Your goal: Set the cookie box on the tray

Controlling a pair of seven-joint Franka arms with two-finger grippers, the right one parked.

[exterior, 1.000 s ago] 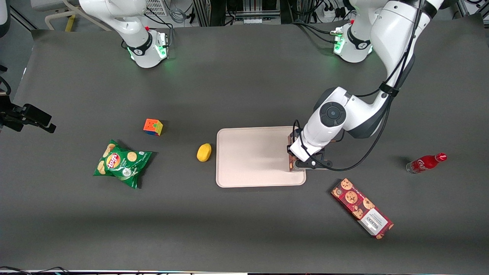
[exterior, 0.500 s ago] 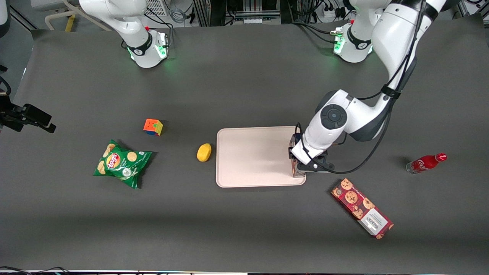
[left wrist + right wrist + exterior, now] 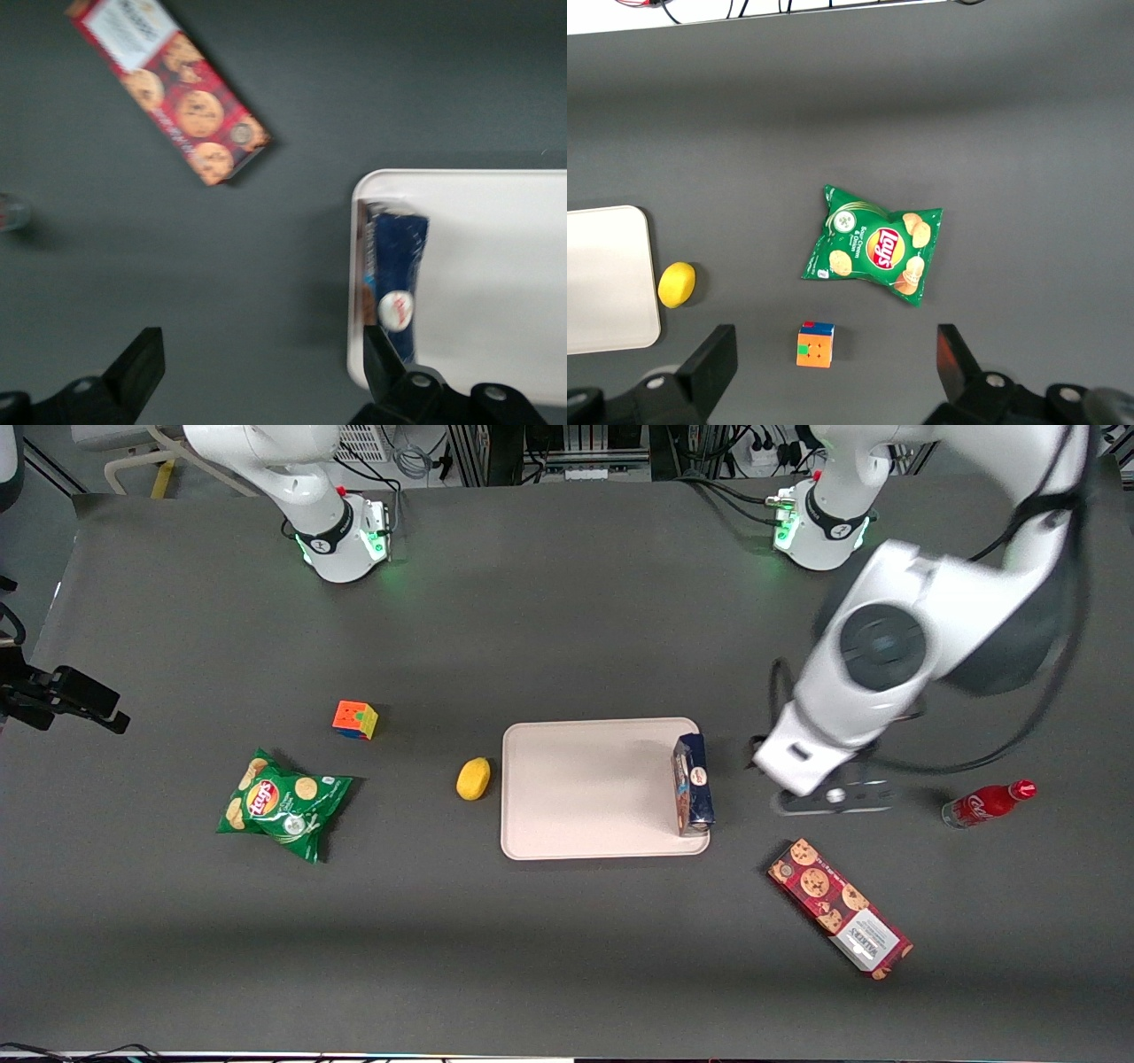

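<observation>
The dark navy cookie box (image 3: 694, 784) stands on its narrow side on the pale pinkish tray (image 3: 585, 788), right along the tray's edge toward the working arm's end. Nothing holds it. My left gripper (image 3: 828, 799) hangs high above the bare table beside that edge of the tray, clear of the box. The left wrist view looks down on the cookie box (image 3: 397, 266) with its round white logo, inside the tray (image 3: 496, 266) rim. There my gripper (image 3: 261, 363) is open, with only dark table between its fingers.
A long red cookie box (image 3: 839, 908) lies nearer the front camera than the gripper. A red cola bottle (image 3: 988, 802) lies toward the working arm's end. A lemon (image 3: 473, 779), a green chips bag (image 3: 283, 804) and a puzzle cube (image 3: 355, 719) lie toward the parked arm's end.
The gripper has let go of the cookie box, risen and swung away toward the working arm's end. The box stays on the tray's edge.
</observation>
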